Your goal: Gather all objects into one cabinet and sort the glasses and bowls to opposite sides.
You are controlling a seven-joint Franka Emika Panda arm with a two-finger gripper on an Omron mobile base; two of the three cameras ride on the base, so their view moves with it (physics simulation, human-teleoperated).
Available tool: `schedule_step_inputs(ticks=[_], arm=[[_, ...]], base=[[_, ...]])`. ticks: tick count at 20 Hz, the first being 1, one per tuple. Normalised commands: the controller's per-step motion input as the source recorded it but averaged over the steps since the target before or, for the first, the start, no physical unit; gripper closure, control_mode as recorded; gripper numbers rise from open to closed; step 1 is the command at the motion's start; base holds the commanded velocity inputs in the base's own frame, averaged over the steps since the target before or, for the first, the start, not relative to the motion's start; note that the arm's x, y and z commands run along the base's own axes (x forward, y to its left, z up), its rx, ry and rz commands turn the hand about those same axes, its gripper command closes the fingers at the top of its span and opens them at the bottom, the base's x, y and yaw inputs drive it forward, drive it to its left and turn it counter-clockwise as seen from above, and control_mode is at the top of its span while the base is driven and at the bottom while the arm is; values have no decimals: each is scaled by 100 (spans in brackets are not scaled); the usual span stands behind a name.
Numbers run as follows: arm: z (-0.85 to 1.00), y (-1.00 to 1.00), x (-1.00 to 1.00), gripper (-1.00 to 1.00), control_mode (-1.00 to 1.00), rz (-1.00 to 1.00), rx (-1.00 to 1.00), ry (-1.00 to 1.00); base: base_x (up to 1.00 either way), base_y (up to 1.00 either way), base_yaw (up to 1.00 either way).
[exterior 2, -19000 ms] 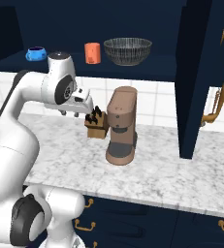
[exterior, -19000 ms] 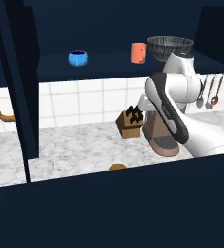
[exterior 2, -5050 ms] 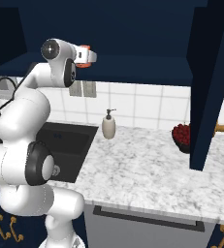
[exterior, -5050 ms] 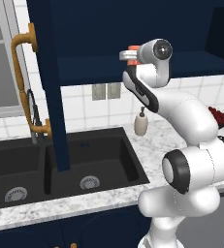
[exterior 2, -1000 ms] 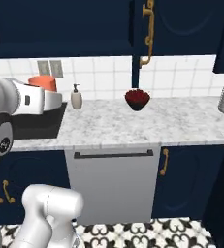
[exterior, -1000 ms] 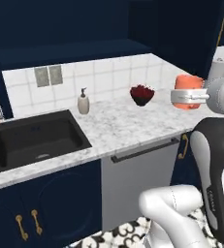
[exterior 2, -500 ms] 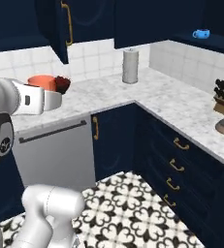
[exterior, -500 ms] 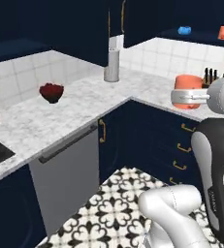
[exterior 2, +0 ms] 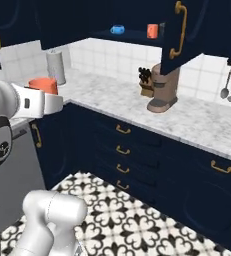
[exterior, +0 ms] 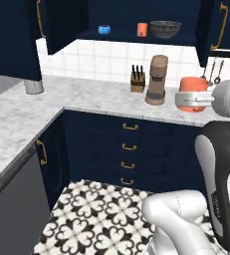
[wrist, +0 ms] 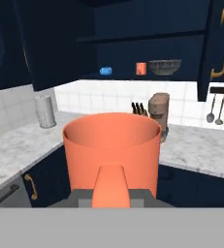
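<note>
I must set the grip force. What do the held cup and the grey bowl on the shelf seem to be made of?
The held cup looks like smooth matte plastic or glazed ceramic: even orange-red colour, no shine or pattern. It is a rendering, so this stays open. The grey bowl looks like wire mesh, probably metal: its wall shows a fine crossed texture.

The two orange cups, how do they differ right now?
The cup in the hand is carried off the counter, well short of the cabinet; the cup on the shelf stands between the blue cup and the grey bowl. Both are orange-red, upright cylinders.
</note>
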Motion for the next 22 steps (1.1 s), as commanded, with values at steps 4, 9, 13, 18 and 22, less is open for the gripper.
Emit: schedule_step_inputs(ticks=[4,9,13,18,22], arm=[[0,0,0,100,100,0,0,0],[0,0,0,100,100,0,0,0],[0,0,0,100,100,0,0,0],[0,0,0,100,100,0,0,0],[0,0,0,100,100,0,0,0]], base=[[40,20,-47],[69,48,-33],[74,52,-23],[65,2,-25],[64,16,-33]])
